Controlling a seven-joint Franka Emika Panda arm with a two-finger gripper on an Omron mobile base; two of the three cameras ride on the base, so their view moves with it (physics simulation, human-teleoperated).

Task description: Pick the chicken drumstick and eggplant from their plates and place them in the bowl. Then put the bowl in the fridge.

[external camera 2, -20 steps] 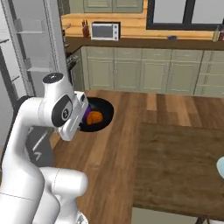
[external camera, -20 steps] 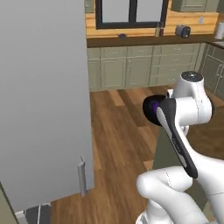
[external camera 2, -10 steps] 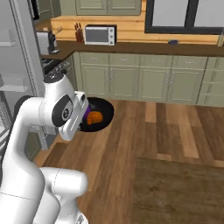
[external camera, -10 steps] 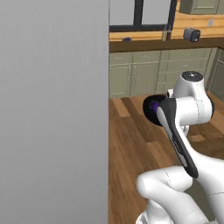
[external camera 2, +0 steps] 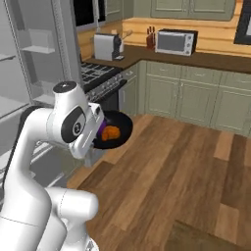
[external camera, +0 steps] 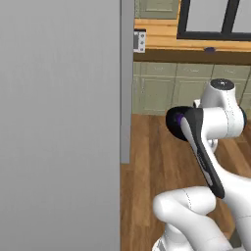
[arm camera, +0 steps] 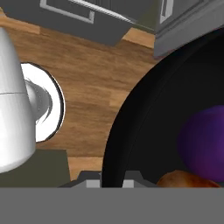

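Black bowl (external camera 2: 113,131) loaded, eggplant (arm camera: 205,139) plus chicken drumstick (arm camera: 186,179) inside, carried mid-air, jaws clamped on rim. Fridge (external camera 2: 27,73) open alongside. Left: set bowl on shelf.

The bowl (external camera 2: 117,128) sits out in front of the arm, above the floor (external camera 2: 186,162), with the chicken drumstick (external camera 2: 112,132) and eggplant (arm camera: 204,139) side by side inside it. The fridge (external camera 2: 29,73) stands open to the left; its door (external camera: 59,122) lies left of the bowl.
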